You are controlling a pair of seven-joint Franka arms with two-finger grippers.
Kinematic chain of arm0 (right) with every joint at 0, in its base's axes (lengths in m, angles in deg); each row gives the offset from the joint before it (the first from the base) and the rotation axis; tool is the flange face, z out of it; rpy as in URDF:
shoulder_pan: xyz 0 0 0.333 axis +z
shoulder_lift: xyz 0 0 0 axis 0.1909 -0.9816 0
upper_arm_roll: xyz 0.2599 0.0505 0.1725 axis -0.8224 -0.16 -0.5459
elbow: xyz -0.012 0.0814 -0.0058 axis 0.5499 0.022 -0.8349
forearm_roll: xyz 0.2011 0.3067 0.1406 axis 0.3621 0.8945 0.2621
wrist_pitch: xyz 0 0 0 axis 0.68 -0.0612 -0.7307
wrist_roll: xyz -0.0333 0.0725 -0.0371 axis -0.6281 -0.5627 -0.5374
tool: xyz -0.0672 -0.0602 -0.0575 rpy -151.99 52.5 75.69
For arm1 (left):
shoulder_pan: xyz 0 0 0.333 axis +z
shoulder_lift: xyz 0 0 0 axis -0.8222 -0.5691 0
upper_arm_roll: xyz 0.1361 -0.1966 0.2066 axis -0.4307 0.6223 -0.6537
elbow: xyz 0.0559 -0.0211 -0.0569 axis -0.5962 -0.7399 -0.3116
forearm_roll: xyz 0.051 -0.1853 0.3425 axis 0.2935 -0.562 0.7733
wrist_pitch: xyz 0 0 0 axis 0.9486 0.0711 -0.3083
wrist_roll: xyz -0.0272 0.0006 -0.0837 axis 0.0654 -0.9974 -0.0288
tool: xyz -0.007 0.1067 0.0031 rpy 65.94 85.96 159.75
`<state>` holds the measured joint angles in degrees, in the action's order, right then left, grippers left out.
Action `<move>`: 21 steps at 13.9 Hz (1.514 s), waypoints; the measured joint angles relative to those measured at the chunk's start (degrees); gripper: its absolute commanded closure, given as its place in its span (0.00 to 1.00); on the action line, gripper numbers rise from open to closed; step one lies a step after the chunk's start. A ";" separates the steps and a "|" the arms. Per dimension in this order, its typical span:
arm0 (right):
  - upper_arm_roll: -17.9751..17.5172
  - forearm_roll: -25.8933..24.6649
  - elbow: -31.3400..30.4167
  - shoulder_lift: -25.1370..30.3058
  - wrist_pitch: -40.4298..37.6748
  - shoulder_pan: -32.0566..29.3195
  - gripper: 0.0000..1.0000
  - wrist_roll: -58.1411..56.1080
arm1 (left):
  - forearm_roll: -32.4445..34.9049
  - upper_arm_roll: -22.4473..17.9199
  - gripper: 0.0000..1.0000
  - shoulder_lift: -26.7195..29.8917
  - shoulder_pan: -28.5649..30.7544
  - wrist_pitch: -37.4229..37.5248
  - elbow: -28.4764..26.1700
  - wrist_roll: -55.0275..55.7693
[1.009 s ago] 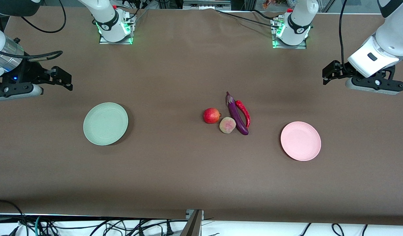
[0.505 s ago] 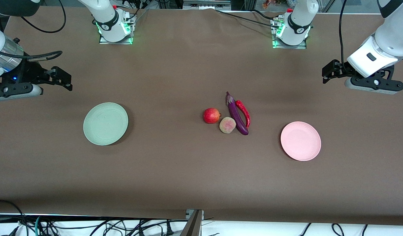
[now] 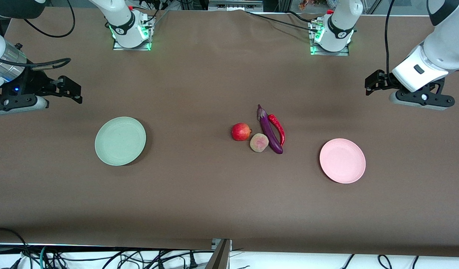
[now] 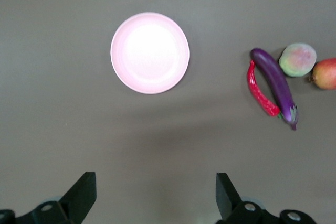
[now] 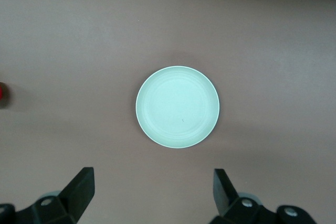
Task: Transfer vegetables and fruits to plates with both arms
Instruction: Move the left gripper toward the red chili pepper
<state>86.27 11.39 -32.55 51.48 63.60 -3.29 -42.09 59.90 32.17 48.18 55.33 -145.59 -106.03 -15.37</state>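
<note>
The purple eggplant (image 3: 269, 129) lies mid-table with the red chili pepper (image 3: 278, 128) beside it. The round red fruit (image 3: 241, 131) and the pink-yellow peach (image 3: 259, 142) lie beside the eggplant toward the right arm's end. The pink plate (image 3: 342, 161) and the mint green plate (image 3: 120, 141) are empty. My left gripper (image 3: 374, 83) is open and empty, high over bare table at the left arm's end; its wrist view shows the pink plate (image 4: 150, 52), eggplant (image 4: 274, 83), chili (image 4: 259, 89), peach (image 4: 297, 60) and red fruit (image 4: 325, 74). My right gripper (image 3: 73, 89) is open and empty over bare table; its wrist view shows the green plate (image 5: 177, 106).
The brown table cover (image 3: 199, 194) reaches a front edge with cables (image 3: 102, 257) below it. The two arm bases (image 3: 131, 30) (image 3: 331, 35) stand along the edge farthest from the front camera.
My left gripper has shifted slightly down and toward the table's middle. The right arm and all the objects have not moved.
</note>
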 measured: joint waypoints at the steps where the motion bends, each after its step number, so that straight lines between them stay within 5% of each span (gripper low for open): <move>1: 0.00 0.00 0.00 0.00 0.00 0.00 0.00 0.00 | 0.00 0.02 0.00 -0.40 0.00 0.93 0.00 0.00; 7: 0.02 -0.01 0.00 0.00 0.00 -0.01 0.00 0.00 | -0.08 0.40 0.00 -3.30 -0.31 2.13 -0.01 0.00; 11: 0.08 -0.01 0.04 0.00 0.01 -0.07 0.00 0.00 | -4.62 1.28 0.00 -10.23 -1.01 0.92 -0.26 5.37; 21: -0.22 0.01 0.03 -2.07 2.21 0.19 0.00 0.06 | -5.35 2.49 0.00 -30.45 -12.34 -21.57 -0.86 23.96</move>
<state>86.06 11.40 -32.52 49.41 65.81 -3.10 -42.04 54.55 34.66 17.72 42.99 -167.16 -106.89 8.59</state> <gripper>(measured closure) 0.000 0.000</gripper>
